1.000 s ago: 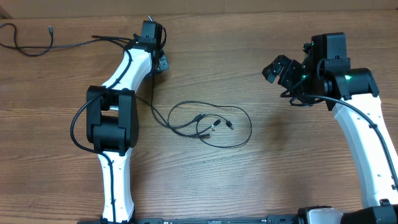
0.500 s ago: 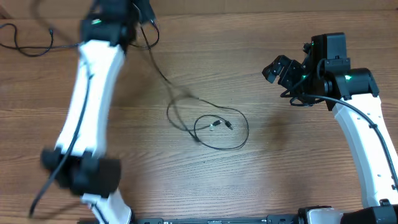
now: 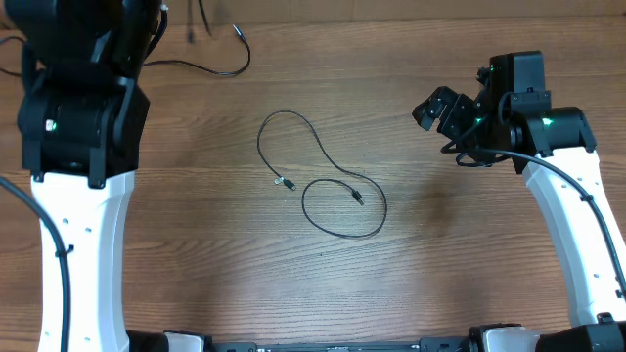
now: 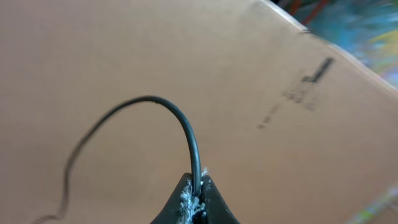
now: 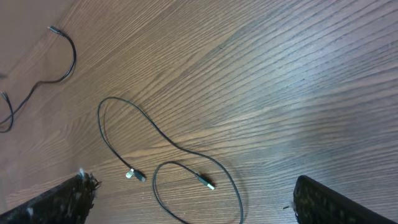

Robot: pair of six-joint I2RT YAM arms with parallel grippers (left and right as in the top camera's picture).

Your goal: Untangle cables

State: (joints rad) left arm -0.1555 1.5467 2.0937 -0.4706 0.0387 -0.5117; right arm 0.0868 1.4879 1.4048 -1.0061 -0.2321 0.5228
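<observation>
One thin black cable (image 3: 328, 166) lies in a loose loop at the table's middle, with a silver-tipped plug at each end; it also shows in the right wrist view (image 5: 163, 138). A second black cable (image 3: 245, 61) lies at the far edge, apart from the first, and shows in the right wrist view (image 5: 71, 59). My left gripper (image 4: 198, 186) is shut on a black cable (image 4: 186, 130) and held high. In the overhead view both arms show. My right gripper (image 3: 437, 108) is open and empty, to the right of the loop (image 5: 199, 208).
The wooden table (image 3: 460, 254) fills the view. The raised left arm hides the table's far left corner. The right arm (image 3: 577, 225) stands along the right edge.
My left arm has risen and swung to the far left, drawing one cable out of the tangle toward the far edge. The other cable stays as a single loose loop. The right arm has not moved.
</observation>
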